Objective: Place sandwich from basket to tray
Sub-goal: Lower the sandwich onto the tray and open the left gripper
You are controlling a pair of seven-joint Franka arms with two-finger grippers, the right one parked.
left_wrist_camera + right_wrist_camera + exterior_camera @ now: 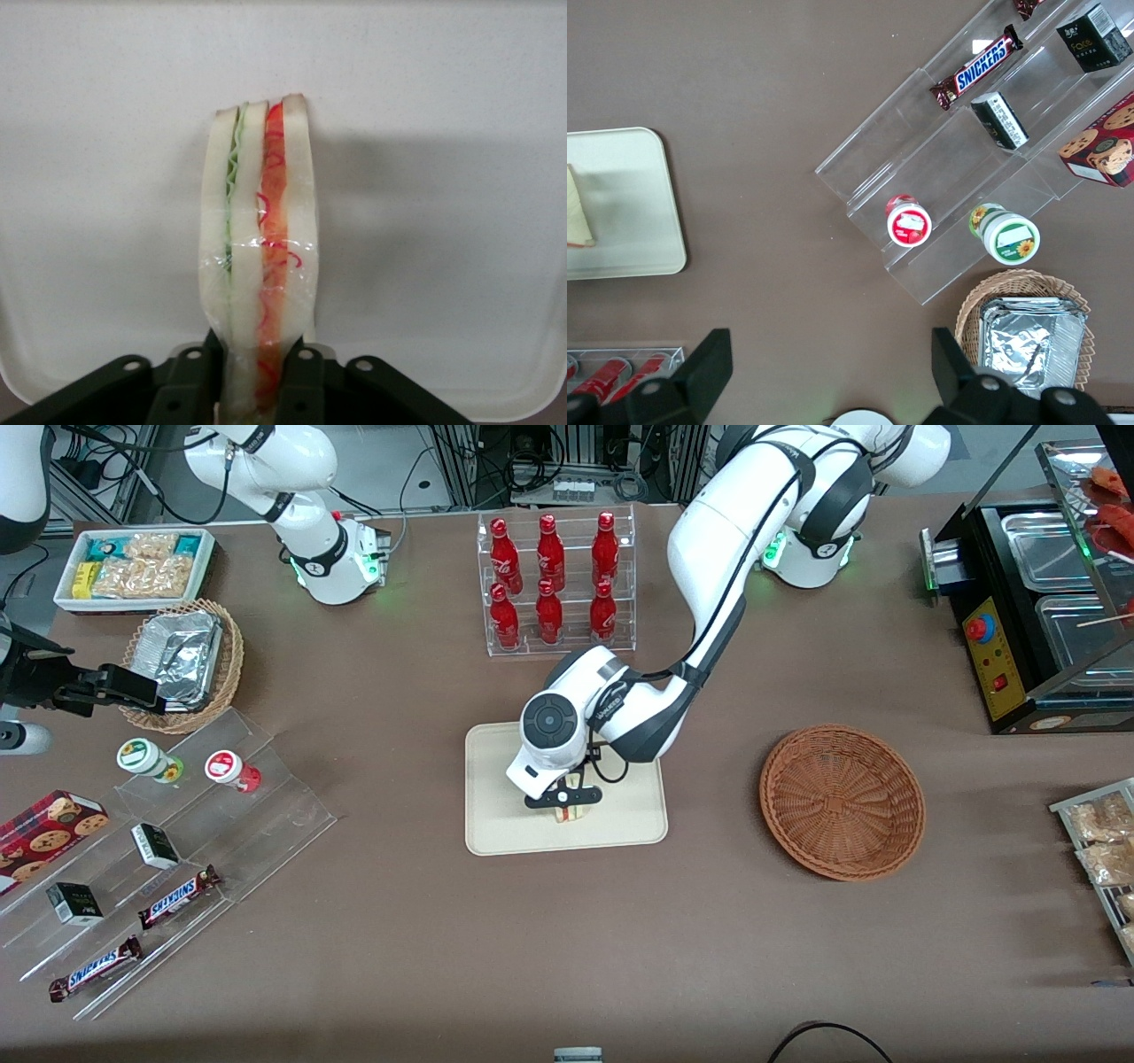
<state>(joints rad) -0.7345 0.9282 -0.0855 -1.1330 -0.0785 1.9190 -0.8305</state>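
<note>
A: Which step is this?

B: Delivery. The left arm's black two-finger gripper (564,806) pinches the small triangular sandwich wedge of pale bread with red and green filling (260,257) low over the flat cream-beige rectangular tray (496,824). The round reddish-brown wicker basket (842,802) sits empty, well apart.

A: Next?

B: Probably spread the fingers and lift straight up.

A: Anything unclear?

B: Whether the sandwich touches the tray; the wrist hides its underside.

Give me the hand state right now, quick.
Left hand: shut on the sandwich, over the tray; the basket sits empty toward the working arm's end.
</note>
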